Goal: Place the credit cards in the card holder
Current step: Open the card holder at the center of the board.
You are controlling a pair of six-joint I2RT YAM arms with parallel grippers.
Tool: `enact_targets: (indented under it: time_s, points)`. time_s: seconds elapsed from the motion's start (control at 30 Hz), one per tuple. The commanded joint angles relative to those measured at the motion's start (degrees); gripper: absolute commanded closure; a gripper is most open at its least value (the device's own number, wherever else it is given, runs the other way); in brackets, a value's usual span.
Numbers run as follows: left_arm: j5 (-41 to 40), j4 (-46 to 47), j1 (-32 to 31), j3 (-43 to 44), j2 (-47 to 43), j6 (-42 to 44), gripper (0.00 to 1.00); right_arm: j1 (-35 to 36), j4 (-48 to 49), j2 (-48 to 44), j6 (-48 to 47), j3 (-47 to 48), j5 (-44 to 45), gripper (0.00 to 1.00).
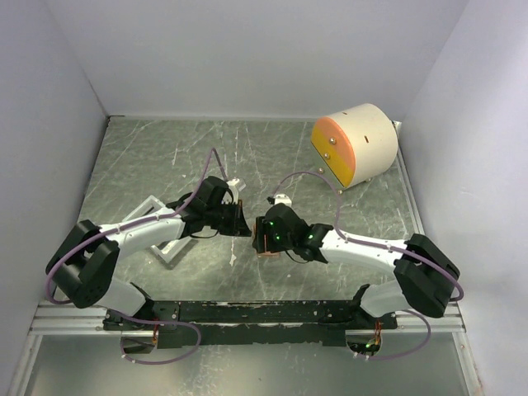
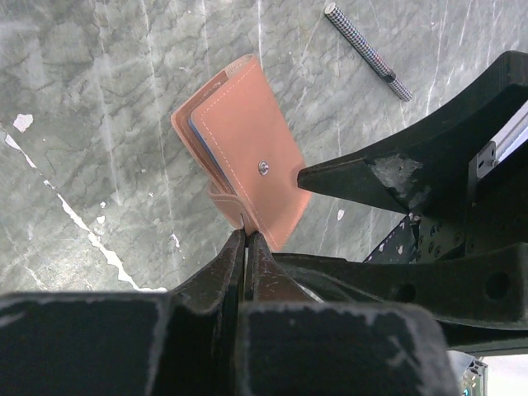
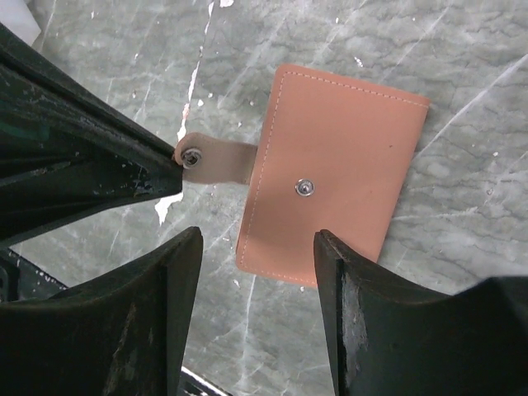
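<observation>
The left gripper [image 2: 246,241] pinches the snap tab [image 3: 216,161] of the salmon card holder [image 3: 338,157] at centre frame, while the right gripper [image 3: 257,247] gapes wide at its lower edge.

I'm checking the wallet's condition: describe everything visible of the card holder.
The card holder is salmon, leather-like, with pale stitching, folded closed, a metal stud on its face. Its unfastened snap strap is pinched by the shut left gripper. The edge of a light blue card shows inside. It is over the marbled table.
</observation>
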Motion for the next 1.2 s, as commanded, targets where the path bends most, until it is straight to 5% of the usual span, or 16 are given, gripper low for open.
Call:
enact_targets:
  time_s: [0.0, 0.33, 0.6, 1.17]
  points:
    - [1.7, 0.85, -0.26, 0.3, -1.46, -0.25, 0.93, 0.54, -0.9, 0.97, 0.11, 2.02, 3.65, 0.43]
    - [1.93, 0.97, -0.22, -0.43, -2.82, -0.6, 0.93, 0.77, -0.52, 4.11, 0.38, 2.48, 3.94, 0.45]
    - [0.36, -0.07, -0.25, -1.45, -3.64, 0.19, 0.93, 0.82, -5.37, 1.99, 0.84, 3.3, 9.26, 0.59]
    - [-3.3, -3.55, -0.26, -3.36, -3.59, 2.27, 0.93, 0.7, -17.84, -6.22, 1.29, 4.09, 18.44, 0.72]
